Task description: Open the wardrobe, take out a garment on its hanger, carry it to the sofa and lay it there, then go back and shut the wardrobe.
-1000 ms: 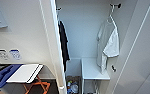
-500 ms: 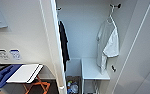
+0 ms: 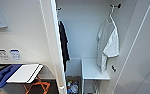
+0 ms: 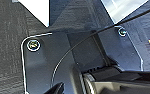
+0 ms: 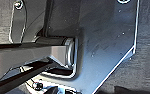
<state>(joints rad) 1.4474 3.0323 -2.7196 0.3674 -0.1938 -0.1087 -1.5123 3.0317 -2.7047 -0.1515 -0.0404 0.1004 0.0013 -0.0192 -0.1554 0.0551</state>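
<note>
Each wrist view shows the robot's dark wrist plate and jointed bar above grey floor; fingers indistinct.

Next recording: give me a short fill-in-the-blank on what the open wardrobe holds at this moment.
1. The wardrobe stands ____, its inside in plain sight.
2. The white T-shirt hangs from a thin white ____.
3. The dark garment hangs on the wardrobe's ____ side in the head view.
4. Below the T-shirt is a white ____.

Missing words: open; hanger; left; shelf
</note>
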